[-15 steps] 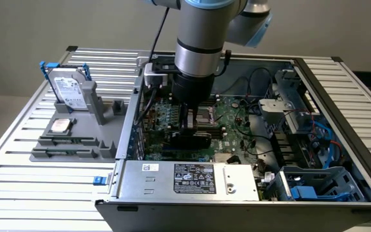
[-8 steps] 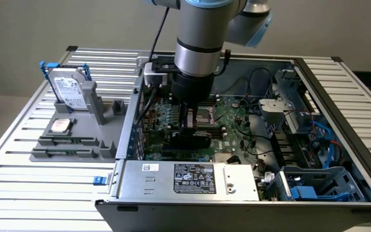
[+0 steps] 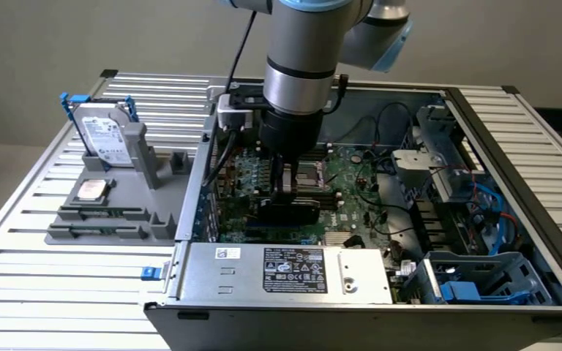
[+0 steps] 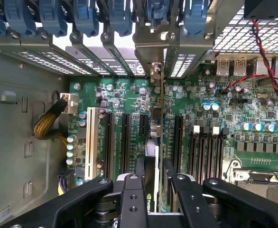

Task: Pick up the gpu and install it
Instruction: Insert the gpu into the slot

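Observation:
My gripper (image 3: 294,191) reaches down into the open computer case (image 3: 379,303) over the green motherboard (image 3: 359,183). It is shut on the gpu (image 3: 289,212), a dark card held upright on its edge just above the board. In the wrist view the gpu (image 4: 156,137) shows edge-on between the black fingers (image 4: 133,190), running along the expansion slots (image 4: 125,137). Its silver bracket end (image 4: 153,52) stands in line with the slot covers at the case's rear wall. Whether its lower edge sits in a slot I cannot tell.
A silver hard drive with a blue handle (image 3: 103,135) stands in a grey holder (image 3: 115,216) on the slatted table, at the exterior view's left. Inside the case are the power supply (image 3: 286,270), a blue drive cage (image 3: 481,281), red-and-black wires (image 4: 267,71) and a yellow cable bundle (image 4: 46,126).

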`<state>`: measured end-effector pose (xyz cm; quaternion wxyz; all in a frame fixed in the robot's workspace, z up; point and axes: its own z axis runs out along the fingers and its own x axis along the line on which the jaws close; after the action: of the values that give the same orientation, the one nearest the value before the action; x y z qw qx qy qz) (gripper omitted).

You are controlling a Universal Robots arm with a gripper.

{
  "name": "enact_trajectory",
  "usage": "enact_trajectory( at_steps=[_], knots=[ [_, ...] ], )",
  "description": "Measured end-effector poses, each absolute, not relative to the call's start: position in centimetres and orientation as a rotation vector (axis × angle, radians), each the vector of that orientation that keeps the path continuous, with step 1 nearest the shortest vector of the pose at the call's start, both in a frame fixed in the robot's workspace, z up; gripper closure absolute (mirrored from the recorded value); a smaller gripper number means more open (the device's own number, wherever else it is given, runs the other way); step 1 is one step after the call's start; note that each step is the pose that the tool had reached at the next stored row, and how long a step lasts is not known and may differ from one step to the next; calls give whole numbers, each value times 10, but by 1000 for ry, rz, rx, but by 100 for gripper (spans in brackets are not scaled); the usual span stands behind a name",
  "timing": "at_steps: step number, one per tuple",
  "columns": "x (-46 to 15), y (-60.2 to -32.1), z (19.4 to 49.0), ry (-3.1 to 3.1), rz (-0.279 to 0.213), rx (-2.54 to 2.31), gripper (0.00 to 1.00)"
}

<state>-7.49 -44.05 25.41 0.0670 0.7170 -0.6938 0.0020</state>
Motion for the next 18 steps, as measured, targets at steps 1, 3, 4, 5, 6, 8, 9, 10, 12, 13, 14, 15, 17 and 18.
enact_trajectory(
  at_steps=[1, 3, 4, 5, 6, 8, 9, 10, 12, 13, 14, 15, 17, 18],
  knots=[
    [-75, -440, 254, -2091, 7, 2161, 74],
    [-75, -440, 254, -2090, 9, 2160, 74],
    [-75, -439, 254, -2088, 14, 2157, 74],
    [-75, -438, 254, -2086, 17, 2155, 74],
    [-75, -438, 254, -2086, 19, 2154, 74],
    [-75, -438, 254, -2083, 23, 2153, 74],
    [-75, -437, 254, -2082, 25, 2152, 74],
    [-75, -437, 254, -2080, 28, 2151, 74],
    [-75, -437, 254, -2076, 37, 2146, 74],
    [-75, -437, 254, -2075, 39, 2145, 74],
    [-75, -437, 254, -2075, 40, 2145, 74],
    [-75, -437, 254, -2074, 41, 2144, 74],
    [-75, -436, 254, -2073, 43, 2143, 74],
    [-75, -436, 253, -2072, 44, 2142, 74]
  ],
)
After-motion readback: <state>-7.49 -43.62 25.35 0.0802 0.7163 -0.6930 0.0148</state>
